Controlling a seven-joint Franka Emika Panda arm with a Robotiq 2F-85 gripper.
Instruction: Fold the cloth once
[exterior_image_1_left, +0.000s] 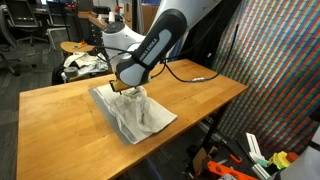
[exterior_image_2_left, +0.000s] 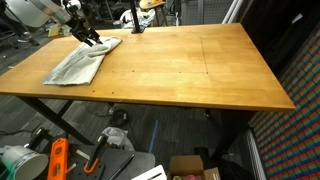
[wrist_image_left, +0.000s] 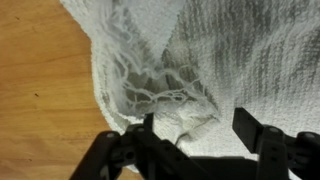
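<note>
A white, rumpled cloth (exterior_image_1_left: 138, 115) lies on the wooden table (exterior_image_1_left: 60, 110) near its far edge; it also shows in an exterior view (exterior_image_2_left: 78, 64) at the table's left end. My gripper (exterior_image_1_left: 128, 90) hangs right over the cloth, fingers pointing down (exterior_image_2_left: 92, 40). In the wrist view the two black fingers (wrist_image_left: 200, 125) stand wide apart with a bunched fold of cloth (wrist_image_left: 240, 60) between and under them. The jaws are open and nothing is pinched. Bare wood (wrist_image_left: 40, 80) shows left of the cloth.
Most of the tabletop (exterior_image_2_left: 200, 70) is bare wood. A patterned panel (exterior_image_1_left: 280, 70) stands beside the table. Office chairs and clutter (exterior_image_1_left: 80, 60) are behind it. Orange tools (exterior_image_2_left: 57, 160) and boxes lie beside the table.
</note>
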